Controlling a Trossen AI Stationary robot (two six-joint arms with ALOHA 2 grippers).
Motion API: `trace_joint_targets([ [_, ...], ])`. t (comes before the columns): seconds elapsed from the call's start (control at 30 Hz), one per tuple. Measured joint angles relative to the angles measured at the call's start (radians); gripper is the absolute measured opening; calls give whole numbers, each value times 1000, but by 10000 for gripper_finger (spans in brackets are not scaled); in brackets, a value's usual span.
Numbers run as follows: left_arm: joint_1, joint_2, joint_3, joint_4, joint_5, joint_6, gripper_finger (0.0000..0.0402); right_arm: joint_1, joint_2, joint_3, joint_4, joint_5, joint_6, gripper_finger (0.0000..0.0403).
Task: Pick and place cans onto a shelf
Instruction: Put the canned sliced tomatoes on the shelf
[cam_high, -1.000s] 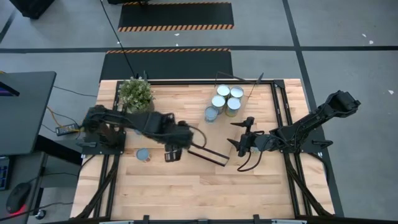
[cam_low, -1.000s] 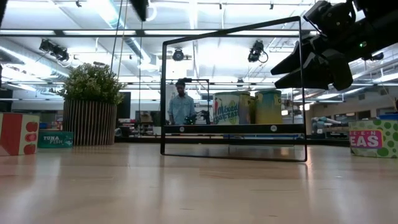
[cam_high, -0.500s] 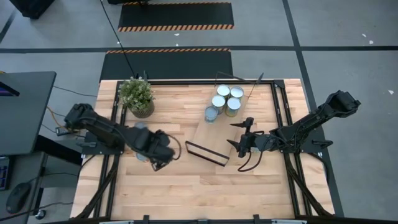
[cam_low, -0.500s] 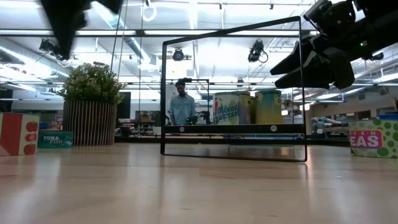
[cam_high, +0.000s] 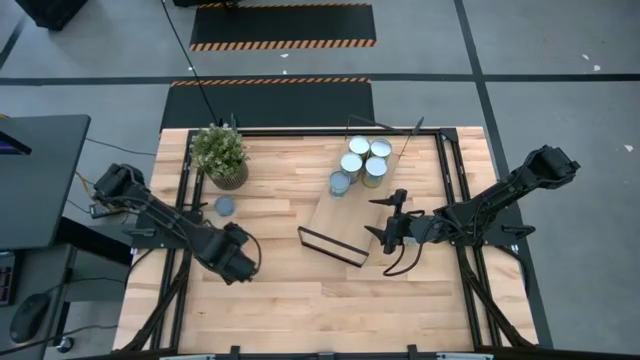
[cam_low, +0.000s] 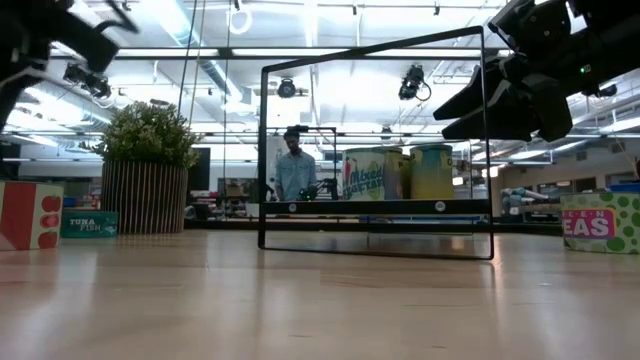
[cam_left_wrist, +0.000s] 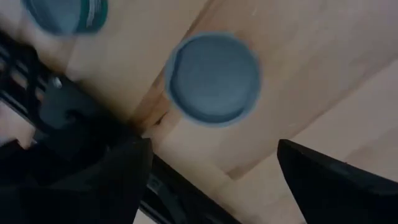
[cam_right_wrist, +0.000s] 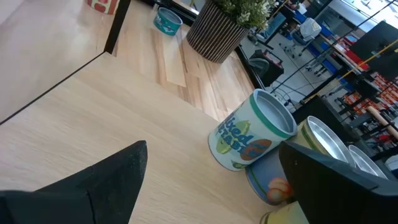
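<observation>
One can (cam_high: 226, 206) now sits alone by the plant (cam_high: 220, 152), behind the left gripper (cam_high: 240, 266), which has swung away from the shelf (cam_high: 340, 222) with fingers spread and empty. Right gripper (cam_high: 385, 222) hasn't budged beside the shelf, fingers apart. Remaining cans (cam_high: 360, 161) cluster beyond it; labels mostly hidden.

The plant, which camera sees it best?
The low view: the plant and its ribbed pot show whole from the side. The high view shows its leafy top and only part of the pot. The right wrist view cuts off its leaves. The left wrist view misses it.
</observation>
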Motion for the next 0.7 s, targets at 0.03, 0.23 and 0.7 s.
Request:
trace_joint_targets([
  [0.03,-4,-26,-29,16,7,-26,352,0,0,0,0,0,-1,372],
  [0.23,-35,-154,-180,126,20,-202,353,-1,0,0,0,-1,-7,372],
  [0.7,-42,-151,-359,417,-105,-240,353,-1,0,0,21,-3,-10,372],
])
